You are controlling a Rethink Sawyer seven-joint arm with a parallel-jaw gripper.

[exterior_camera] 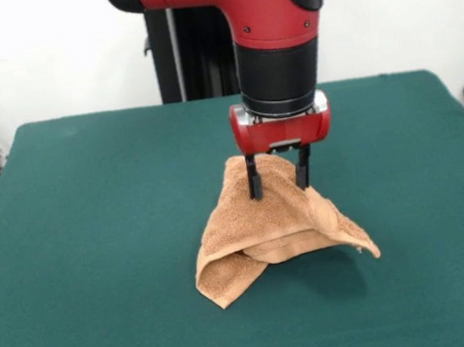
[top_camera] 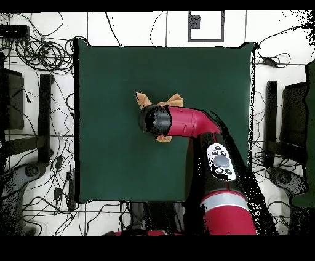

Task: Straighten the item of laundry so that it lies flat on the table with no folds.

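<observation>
The orange-tan towel [exterior_camera: 282, 227] is crumpled and tented up near the middle of the dark green table [exterior_camera: 96, 243]. My gripper [exterior_camera: 280, 186] comes straight down onto the towel's peak, its two black fingers [exterior_camera: 255, 183] wide apart and holding nothing. The towel's right corner hangs just off the table, and a folded lobe rests at the front left. In the overhead view the arm's wrist covers most of the towel [top_camera: 175, 98]; only a few corners stick out around it, and the gripper itself is hidden there.
The table [top_camera: 111, 154] is wide on all sides of the towel. Cables and equipment lie on the floor around the table [top_camera: 37, 55]. The black pedestal [exterior_camera: 178, 52] stands at the far edge.
</observation>
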